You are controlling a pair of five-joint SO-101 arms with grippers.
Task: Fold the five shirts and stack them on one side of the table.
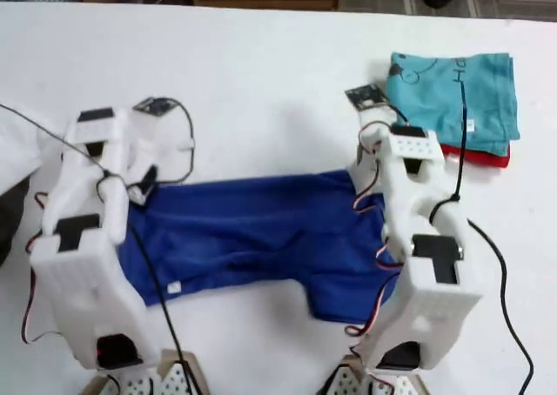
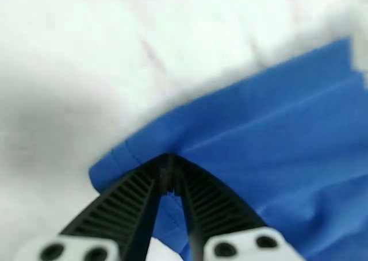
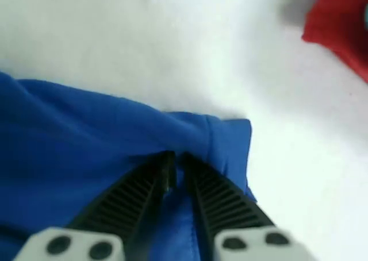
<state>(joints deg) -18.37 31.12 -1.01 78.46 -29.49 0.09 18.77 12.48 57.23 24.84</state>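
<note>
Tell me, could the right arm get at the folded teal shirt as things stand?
Probably not right away: the right gripper is shut on the blue shirt. The teal shirt lies close beyond it, with bare table between.

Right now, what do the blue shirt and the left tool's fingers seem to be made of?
The blue shirt looks like soft knit cloth, probably cotton, matte; it creases and shows a stitched hem. The fingers of the left tool look like hard black plastic, matte, with ribs along them.

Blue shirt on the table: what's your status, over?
Left gripper and right gripper both shut on far edge of blue fabric shirt. Shirt spread between arms. Folded teal shirt atop red shirt sits apart.
</note>
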